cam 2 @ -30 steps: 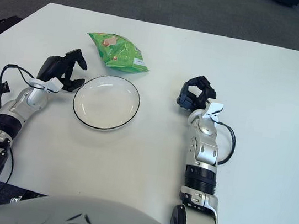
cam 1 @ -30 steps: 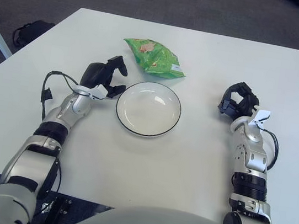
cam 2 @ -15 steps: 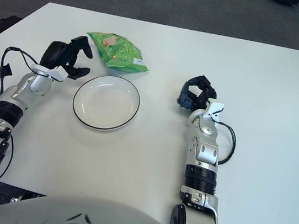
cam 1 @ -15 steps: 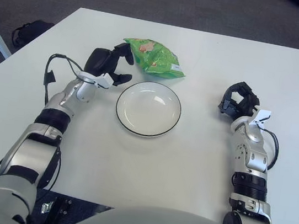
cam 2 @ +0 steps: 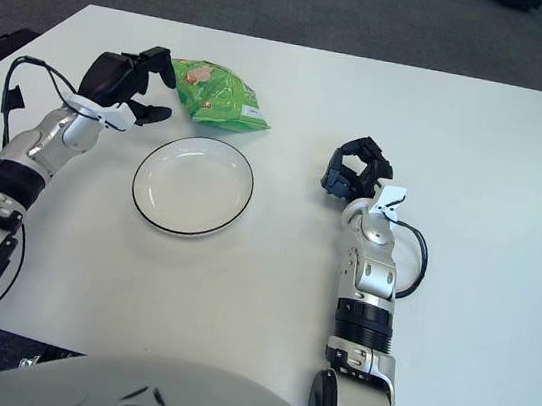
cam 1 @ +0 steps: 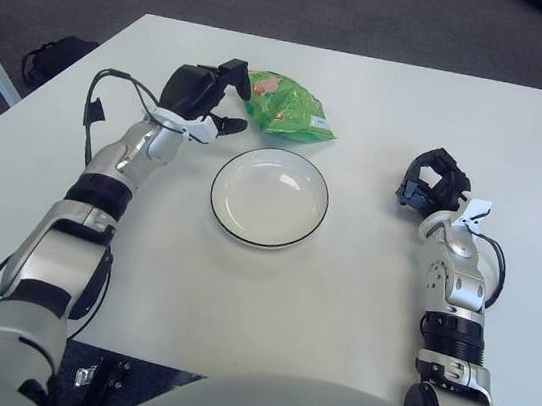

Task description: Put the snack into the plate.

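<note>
— On the far side of the white surface (cam 1: 357,306), what lay there?
— A green snack bag (cam 1: 287,105), flat, just beyond the far rim of the plate (cam 1: 270,197), not inside it.
— And the plate?
— White with a dark rim, holding nothing, near the middle of the surface.
— Where was the left robot hand (cam 1: 203,95)?
— Right beside the bag's left end, its dark fingers (cam 1: 237,70) spread, one reaching over the bag's edge. It gripped nothing; I could not tell whether a fingertip touched the wrapper.
— The right robot hand (cam 1: 433,179)?
— Well to the right of the plate, fingers curled in, holding nothing.
— Anything else?
— A dark bag (cam 1: 54,55) on the grey floor (cam 1: 398,19), off the surface's left edge.
</note>
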Controlling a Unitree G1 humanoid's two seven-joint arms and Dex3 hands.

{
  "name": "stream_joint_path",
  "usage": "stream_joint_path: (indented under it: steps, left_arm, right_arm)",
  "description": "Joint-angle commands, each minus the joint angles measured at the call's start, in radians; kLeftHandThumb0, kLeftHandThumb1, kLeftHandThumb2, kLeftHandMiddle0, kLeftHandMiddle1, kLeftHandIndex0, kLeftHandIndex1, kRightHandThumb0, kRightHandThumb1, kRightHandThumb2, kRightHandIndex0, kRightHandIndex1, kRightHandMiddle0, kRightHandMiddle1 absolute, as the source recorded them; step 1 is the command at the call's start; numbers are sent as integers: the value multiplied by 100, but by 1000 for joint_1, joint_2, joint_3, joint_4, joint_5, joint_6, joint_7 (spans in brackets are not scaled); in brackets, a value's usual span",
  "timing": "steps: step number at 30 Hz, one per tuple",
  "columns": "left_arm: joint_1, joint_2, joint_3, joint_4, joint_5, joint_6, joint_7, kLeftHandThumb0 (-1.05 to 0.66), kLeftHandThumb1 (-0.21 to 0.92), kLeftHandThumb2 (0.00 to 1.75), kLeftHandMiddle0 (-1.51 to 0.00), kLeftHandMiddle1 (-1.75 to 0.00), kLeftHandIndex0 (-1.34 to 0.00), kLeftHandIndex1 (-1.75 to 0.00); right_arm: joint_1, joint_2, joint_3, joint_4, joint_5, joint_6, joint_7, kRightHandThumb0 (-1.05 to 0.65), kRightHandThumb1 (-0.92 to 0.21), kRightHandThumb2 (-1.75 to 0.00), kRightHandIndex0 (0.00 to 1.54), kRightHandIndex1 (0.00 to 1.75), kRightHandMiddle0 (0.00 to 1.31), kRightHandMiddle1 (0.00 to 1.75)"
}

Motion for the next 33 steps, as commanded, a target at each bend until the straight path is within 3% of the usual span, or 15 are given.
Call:
stream_joint_path:
  steps: [1,3,6,9,11,15,16,21,24,33]
  left_arm:
    - [-60,19,-41,41,51,11,38,-2,61,90,-44,-158,-29,-174]
    - [-86,27,-69,70,81,8,52,-1,80,65,-32,-156,-22,-173]
    - [-122,39,-109,112,122,2,76,-24,88,56,-19,-135,-20,-174]
    - [-163,53,-162,151,183,8,121,-41,66,77,-11,-114,-6,-140]
    - [-189,62,-202,173,229,21,157,-47,58,83,-7,-100,-3,-124]
    - [-220,66,-250,206,273,34,203,-57,50,85,-2,-74,-1,-100]
    - [-232,65,-266,219,288,41,212,-57,50,85,-2,-71,0,-98]
    - [-279,62,-336,282,346,54,264,-72,54,73,-1,-23,0,-60]
    - [-302,57,-368,321,360,57,292,-77,58,67,0,-8,0,-43]
    - [-372,21,-466,424,403,88,325,-93,75,42,0,0,0,-4]
  right_arm:
    - [52,22,0,64,20,42,2,-49,-30,-133,126,175,63,175]
    - [51,22,0,66,21,41,4,-49,-30,-133,126,175,63,175]
    - [50,22,1,68,21,41,6,-49,-30,-133,126,175,63,175]
    - [50,22,2,69,20,40,9,-49,-30,-133,126,175,63,175]
    - [49,22,4,69,19,40,11,-49,-30,-133,126,175,63,175]
    - [50,21,5,68,19,41,12,-49,-31,-132,124,175,62,175]
    - [50,20,5,68,19,41,12,-49,-31,-132,124,175,62,175]
    - [50,21,7,70,20,39,14,-49,-31,-132,124,175,62,175]
    - [50,20,6,71,22,38,16,-49,-32,-132,124,175,62,175]
    - [52,22,5,69,30,37,25,-48,-32,-131,124,175,61,175]
